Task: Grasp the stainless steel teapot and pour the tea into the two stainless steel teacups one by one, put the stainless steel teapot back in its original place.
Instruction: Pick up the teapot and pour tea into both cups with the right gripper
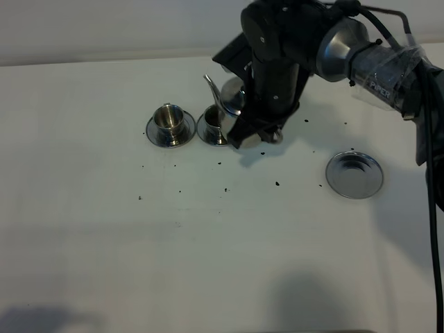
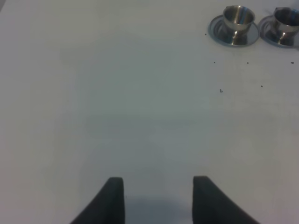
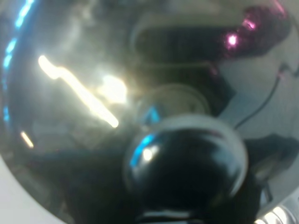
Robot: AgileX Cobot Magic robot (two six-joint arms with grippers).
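Observation:
The stainless steel teapot (image 1: 231, 90) hangs above the table in my right gripper (image 1: 255, 132), which is shut on it and hides most of its body. Its thin spout points up and left, over the right teacup (image 1: 213, 119). The left teacup (image 1: 168, 118) stands beside it; each cup sits on its own small saucer. The right wrist view is filled by the pot's shiny lid (image 3: 88, 88) and knob (image 3: 187, 158). The wide flat saucer (image 1: 354, 174) lies bare at the right. My left gripper (image 2: 159, 200) is open and empty over bare table, with both cups (image 2: 238, 17) (image 2: 286, 18) far ahead of it.
Dark specks (image 1: 277, 184) are scattered over the white table (image 1: 208, 263) in front of the cups. The right arm (image 1: 374, 69) and its cables reach in from the upper right. The left arm is out of the exterior view.

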